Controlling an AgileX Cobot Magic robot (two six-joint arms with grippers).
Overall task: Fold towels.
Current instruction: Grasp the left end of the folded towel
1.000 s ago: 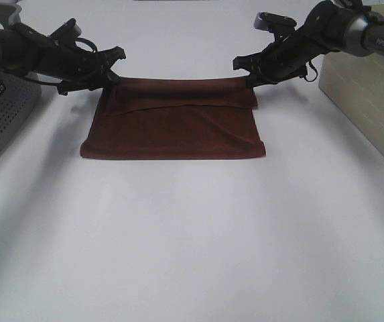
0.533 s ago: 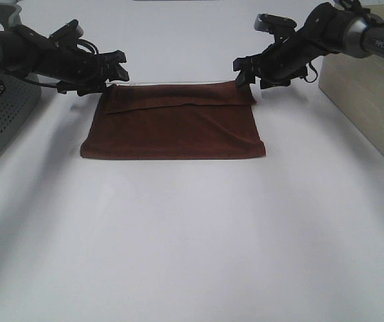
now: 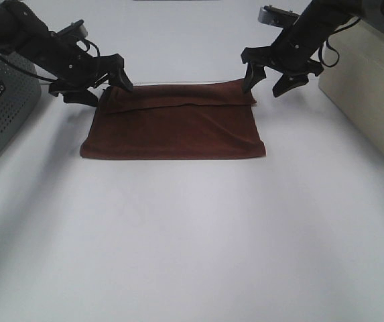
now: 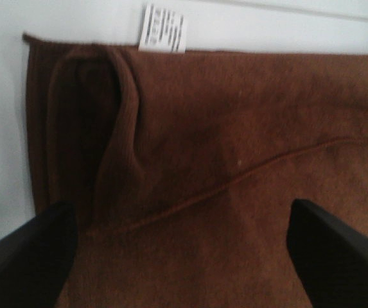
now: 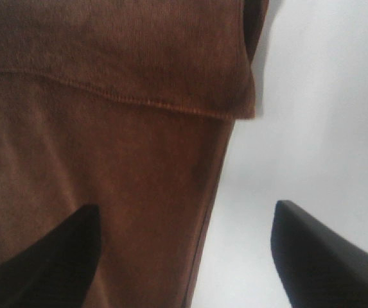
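Note:
The maroon towel (image 3: 175, 127) lies folded on the white table, its upper layer ending in a stitched hem near the far edge. My left gripper (image 3: 108, 92) hovers open just over the towel's far left corner, holding nothing. My right gripper (image 3: 264, 87) hangs open above the far right corner, also free of the cloth. In the left wrist view the towel (image 4: 222, 160) fills the frame, with a raised wrinkle near its corner and a white tag (image 4: 163, 29) on its edge; the gripper (image 4: 184, 256) spreads wide over it. The right wrist view shows the towel corner (image 5: 106, 96) under the open gripper (image 5: 184, 253).
A grey perforated box (image 3: 1, 100) stands at the left edge of the table, close to the left arm. A beige box (image 3: 372, 87) stands at the right, beside the right arm. White tabletop (image 3: 192, 241) stretches in front of the towel.
Both grippers went from shut on the towel's far corners to open, let the cloth go and shifted a little. The towel's far edge now rests on the table.

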